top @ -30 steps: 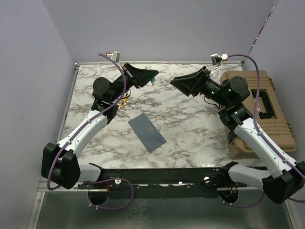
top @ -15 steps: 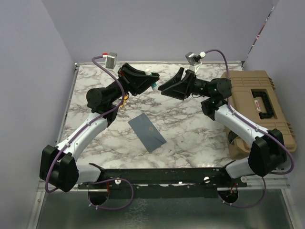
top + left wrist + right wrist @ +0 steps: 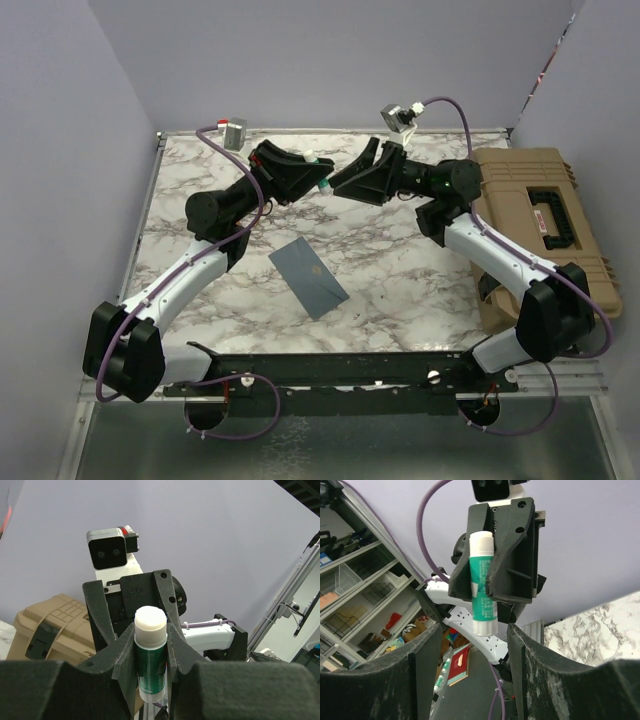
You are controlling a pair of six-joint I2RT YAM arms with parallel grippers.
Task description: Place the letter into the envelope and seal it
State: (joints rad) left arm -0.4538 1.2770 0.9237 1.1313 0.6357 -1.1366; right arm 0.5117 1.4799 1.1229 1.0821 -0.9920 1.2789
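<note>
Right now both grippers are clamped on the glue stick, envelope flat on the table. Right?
Only the left gripper clamps the glue stick; the right gripper is open, fingers apart around its end, per the right wrist view. The envelope does lie flat on the table.

Arms aloft, nose to nose; left gripper (image 3: 315, 172) tight on glue stick (image 3: 150, 655); right gripper (image 3: 470, 672) agape

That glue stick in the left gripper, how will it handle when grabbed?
The glue stick looks like a rigid plastic tube, so it probably won't bend. Its smooth round barrel could twist or slip in a grip. Set down, it would likely roll.
</note>
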